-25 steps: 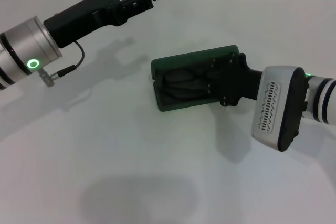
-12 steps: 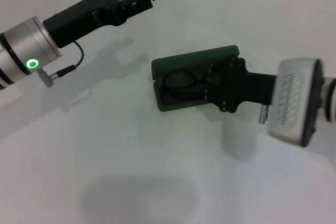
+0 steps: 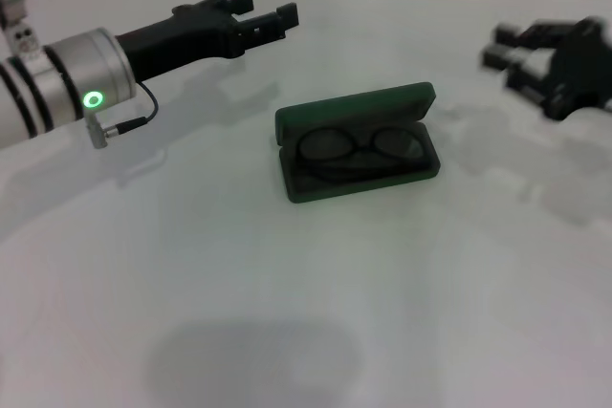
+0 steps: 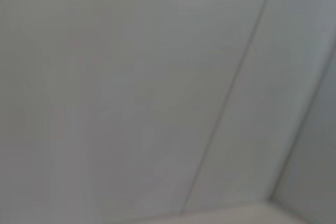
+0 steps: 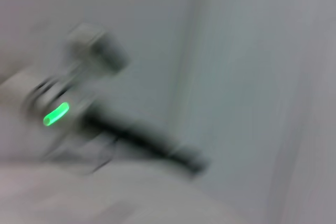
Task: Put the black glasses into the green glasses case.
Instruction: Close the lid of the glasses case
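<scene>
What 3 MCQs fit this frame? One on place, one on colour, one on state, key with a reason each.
1. Where are the black glasses?
A. inside the green glasses case
B. on the table beside it
C. in a claw

2. What colour is the light on the left arm?
A. red
B. green
C. blue

3. How does the case lid stand?
A. shut
B. taken off
C. open

Key:
1 A, the frames lie in the case's lower half.
2 B, a green ring glows on the wrist behind the left claw.
3 C, the lid is tipped back with the lenses showing; the right claw is off to the case's right.
</scene>
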Tool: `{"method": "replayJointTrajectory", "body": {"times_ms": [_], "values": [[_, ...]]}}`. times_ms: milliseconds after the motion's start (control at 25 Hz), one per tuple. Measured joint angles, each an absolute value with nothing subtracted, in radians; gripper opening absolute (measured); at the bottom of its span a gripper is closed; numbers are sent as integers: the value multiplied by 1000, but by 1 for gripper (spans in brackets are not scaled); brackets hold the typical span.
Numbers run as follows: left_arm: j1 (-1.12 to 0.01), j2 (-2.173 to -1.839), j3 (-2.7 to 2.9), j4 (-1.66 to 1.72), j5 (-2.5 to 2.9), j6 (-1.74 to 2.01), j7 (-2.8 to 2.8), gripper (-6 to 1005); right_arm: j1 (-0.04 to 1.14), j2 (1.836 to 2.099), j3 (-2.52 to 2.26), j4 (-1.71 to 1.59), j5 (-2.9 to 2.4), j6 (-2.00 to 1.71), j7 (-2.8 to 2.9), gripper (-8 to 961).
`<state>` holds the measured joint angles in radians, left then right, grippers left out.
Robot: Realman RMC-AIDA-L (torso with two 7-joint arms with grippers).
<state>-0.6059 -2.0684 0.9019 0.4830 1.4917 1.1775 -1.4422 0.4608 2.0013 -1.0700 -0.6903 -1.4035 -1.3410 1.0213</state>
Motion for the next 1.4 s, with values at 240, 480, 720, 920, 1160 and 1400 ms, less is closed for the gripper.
{"method": "replayJointTrajectory", "body": {"times_ms": [240,480,720,920,1160,1400], "values": [[-705,-2079,902,485,1725,1008,-1588,893,431,2017,-900,-658,-1373,-1365,1035,351],[-787,-2088,952,472,1845,969,-1663,893,427,2017,-902,-647,-1360,-1362,1027,405],[-817,-2088,1055,472,1848,923,-1712,893,436,2017,-903,-619,-1361,-1360,1005,532],[-840,-2088,1112,465,1849,861,-1740,893,440,2017,-904,-611,-1362,-1360,994,708],[-849,-2089,1169,464,1848,871,-1746,893,438,2017,-902,-606,-1361,-1358,988,707],[-839,-2088,1191,469,1849,959,-1747,893,436,2017,-899,-606,-1360,-1355,988,707]]}}
